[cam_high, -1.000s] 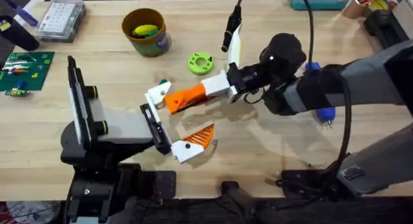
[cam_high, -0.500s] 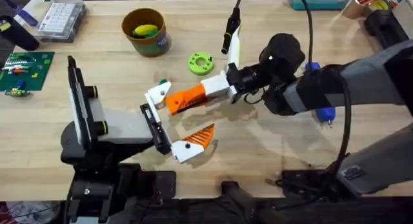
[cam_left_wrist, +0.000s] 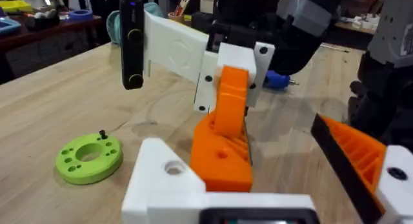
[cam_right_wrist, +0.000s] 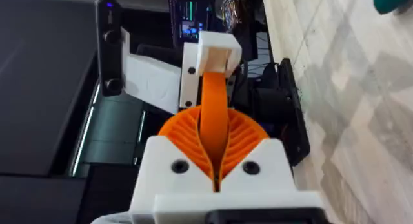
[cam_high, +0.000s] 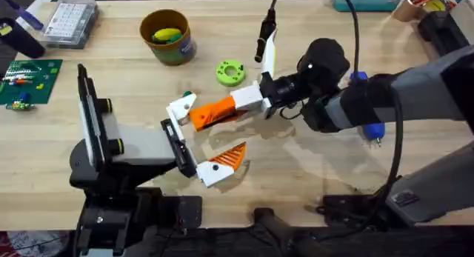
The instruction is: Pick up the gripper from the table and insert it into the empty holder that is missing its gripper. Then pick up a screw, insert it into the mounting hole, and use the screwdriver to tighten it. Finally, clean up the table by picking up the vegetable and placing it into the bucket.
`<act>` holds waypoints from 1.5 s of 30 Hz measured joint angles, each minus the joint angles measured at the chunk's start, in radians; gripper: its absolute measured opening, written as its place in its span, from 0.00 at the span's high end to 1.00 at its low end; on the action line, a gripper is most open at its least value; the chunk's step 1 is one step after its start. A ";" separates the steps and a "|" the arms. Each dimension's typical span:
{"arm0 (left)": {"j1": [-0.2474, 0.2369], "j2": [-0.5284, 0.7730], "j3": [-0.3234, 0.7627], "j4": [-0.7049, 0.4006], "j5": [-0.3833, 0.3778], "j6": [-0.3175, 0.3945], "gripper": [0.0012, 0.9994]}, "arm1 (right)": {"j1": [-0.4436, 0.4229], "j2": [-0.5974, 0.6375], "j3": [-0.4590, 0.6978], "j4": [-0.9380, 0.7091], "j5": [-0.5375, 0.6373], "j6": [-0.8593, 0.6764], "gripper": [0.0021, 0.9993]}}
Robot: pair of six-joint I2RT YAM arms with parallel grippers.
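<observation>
The right end effector is clenched on the gripper, holding its orange wedge pointing toward 9 o'clock, its tip just beside the holder. The left end effector is spread wide, grasping nothing. The bucket sits at 11 o'clock on the counter, a yellow vegetable inside. The blue screwdriver lies at 3 o'clock.
</observation>
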 joint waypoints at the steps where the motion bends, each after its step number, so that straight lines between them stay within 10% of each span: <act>1: 0.000 0.000 0.000 0.000 0.000 0.000 0.01 | 0.000 0.000 0.000 0.000 0.002 0.000 0.99; 45: 0.001 0.000 0.001 -0.018 0.034 -0.008 0.01 | 0.026 0.000 0.083 -0.222 0.005 -0.138 0.99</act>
